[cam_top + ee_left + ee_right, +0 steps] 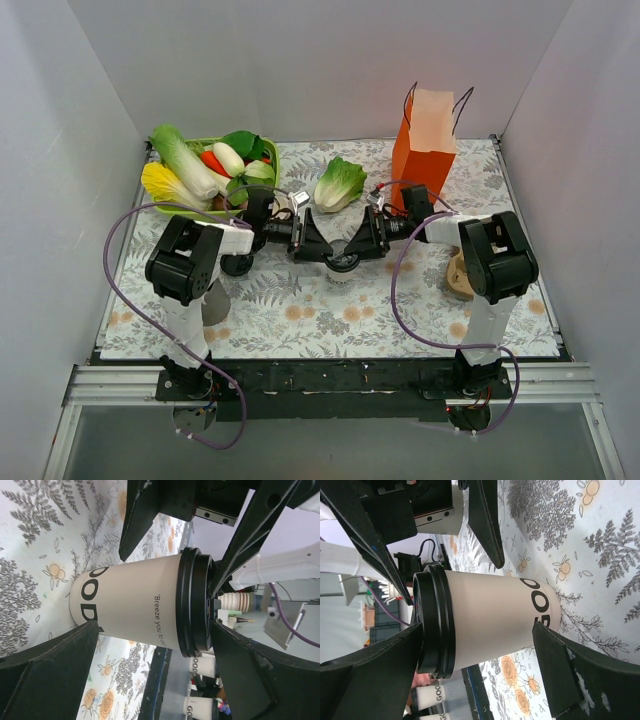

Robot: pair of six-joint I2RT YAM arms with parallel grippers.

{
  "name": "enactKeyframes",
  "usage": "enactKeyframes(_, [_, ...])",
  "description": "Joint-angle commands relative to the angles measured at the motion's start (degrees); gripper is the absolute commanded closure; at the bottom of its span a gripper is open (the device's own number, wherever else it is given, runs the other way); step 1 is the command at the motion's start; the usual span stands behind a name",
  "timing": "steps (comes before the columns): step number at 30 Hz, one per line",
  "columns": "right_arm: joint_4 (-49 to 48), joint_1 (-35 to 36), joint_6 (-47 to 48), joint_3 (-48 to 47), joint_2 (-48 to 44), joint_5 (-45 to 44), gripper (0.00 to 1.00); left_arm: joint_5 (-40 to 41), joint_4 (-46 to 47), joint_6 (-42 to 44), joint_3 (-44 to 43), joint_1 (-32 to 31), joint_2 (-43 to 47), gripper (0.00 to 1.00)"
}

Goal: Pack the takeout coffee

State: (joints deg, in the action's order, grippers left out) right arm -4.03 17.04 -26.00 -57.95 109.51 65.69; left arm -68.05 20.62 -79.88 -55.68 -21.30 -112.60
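Takeout coffee stands upright at the middle of the bench. The left hand and right hand are both spread around it. From above its black lid and some of its white body show, and finger contact is unclear.

This is a robotics lab test cell. Plain white panel walls box in a grey fern-printed tablecloth. Two black-and-white robot arms are bolted to a silver aluminium rail.

We see the takeout coffee, black lid on, standing on the fern-print tablecloth between the wide-spread fingers of our right gripper, the left gripper likewise spread opposite.
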Motion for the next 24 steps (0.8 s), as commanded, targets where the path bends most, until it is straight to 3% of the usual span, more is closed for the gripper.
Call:
enactKeyframes(1, [2.97, -0.25, 6.65, -3.22, -3.69, -4.78, 0.02, 3.98, -10.68, 8.33, -3.64, 0.29, 4.58, 0.04])
enactKeyframes(7, [8.42, -0.69, 12.1, -3.92, -7.64, -6.27, 0.02, 3.8, -17.44, 12.81, -6.53, 0.29, 7.21, 0.04])
enactKeyframes(14, [12.64, -0.95, 17.46, -5.06, -11.86, -7.07, 0.02, 4.59, -31.84, 21.86, -14.87, 0.29, 8.71, 0.03])
enactKeyframes(18, [20.88, -0.87, 28.16, -8.22, -15.11, -9.96, 0.02, 5.39, -39.5, 27.05, -22.52, 0.38, 10.02, 0.03])
enactKeyframes(22, [31.87, 0.01, 47.63, -10.07, -19.76, -18.2, 0.02, 10.28, -49.78, 35.12, -30.79, 0.38, 11.96, 0.03])
enactKeyframes(24, [34.18, 1.68, 47.71, -10.42, -21.53, -18.23, 0.02, 13.45, -54.19, 39.87, -33.17, 0.73, 14.05, 0.04])
